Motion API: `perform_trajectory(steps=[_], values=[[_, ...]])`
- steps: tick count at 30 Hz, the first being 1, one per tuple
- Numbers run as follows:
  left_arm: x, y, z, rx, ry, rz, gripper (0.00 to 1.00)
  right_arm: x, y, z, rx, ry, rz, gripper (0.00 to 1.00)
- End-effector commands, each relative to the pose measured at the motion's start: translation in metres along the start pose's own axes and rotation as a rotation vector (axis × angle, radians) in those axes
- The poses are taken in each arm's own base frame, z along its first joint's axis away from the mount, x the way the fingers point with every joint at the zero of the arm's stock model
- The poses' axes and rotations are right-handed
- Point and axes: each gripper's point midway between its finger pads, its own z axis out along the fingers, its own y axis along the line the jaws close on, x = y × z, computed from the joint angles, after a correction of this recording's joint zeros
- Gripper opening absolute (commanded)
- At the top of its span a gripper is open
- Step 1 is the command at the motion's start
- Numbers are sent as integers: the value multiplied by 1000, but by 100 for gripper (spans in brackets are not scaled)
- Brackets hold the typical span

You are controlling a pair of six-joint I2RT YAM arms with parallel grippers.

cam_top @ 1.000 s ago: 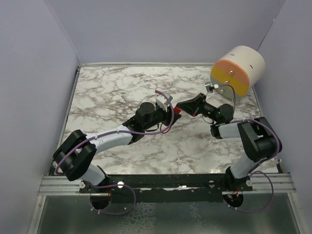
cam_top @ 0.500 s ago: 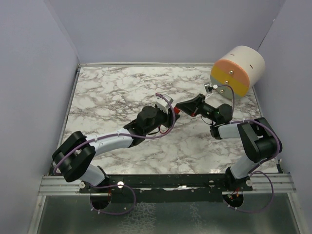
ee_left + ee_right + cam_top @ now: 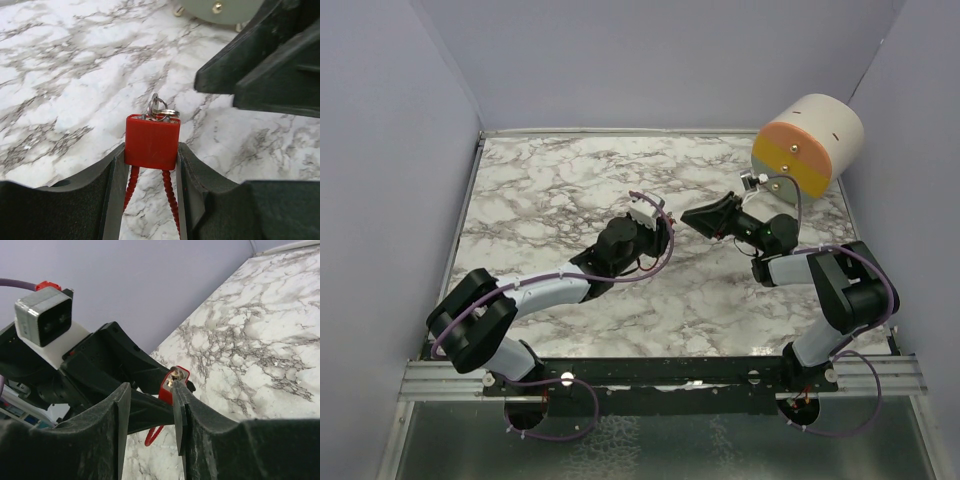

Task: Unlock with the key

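Note:
A red padlock [image 3: 151, 141] with a red cable shackle is clamped between my left gripper's [image 3: 151, 162] jaws, held above the marble table. A small metal key with its ring [image 3: 158, 108] sticks out of the lock's far end. In the right wrist view the padlock [image 3: 169, 388] and key [image 3: 175, 374] sit just past the tip of one finger [image 3: 182, 410]. My right gripper [image 3: 150, 412] is open with nothing between its jaws. In the top view the left gripper [image 3: 666, 232] and right gripper [image 3: 692, 217] face each other with a small gap between them at mid-table.
A beige drum with an orange and yellow face [image 3: 807, 142] stands at the back right, close behind the right arm. The marble table [image 3: 550, 180] is fenced by lilac walls at the left, back and right.
My left wrist has rolled and drawn slightly back to the left, so the red padlock now barely shows in the top view. The right gripper has barely moved.

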Motion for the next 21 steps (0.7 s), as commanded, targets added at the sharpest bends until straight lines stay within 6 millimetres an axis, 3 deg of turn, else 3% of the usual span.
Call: perform_trajectory(steps=[1,4,6,10,11,21], values=[[-11,14,-6,-66,-48,7,0,-15,4,3,4,-58,-26,44],[-9,15,-8,-68,-45,9,0,-19,-3,3,55,-65,-17,52],[-8,15,-9,-66,-45,10,0,-20,-9,3,94,-57,-20,64],[-9,10,-9,-40,-44,13,0,-19,-19,2,166,-25,-25,68],[-10,8,-9,-26,-45,14,0,-18,-22,2,184,-17,-24,74],[-14,-12,-4,89,-47,49,0,-10,-27,-12,314,18,3,75]])
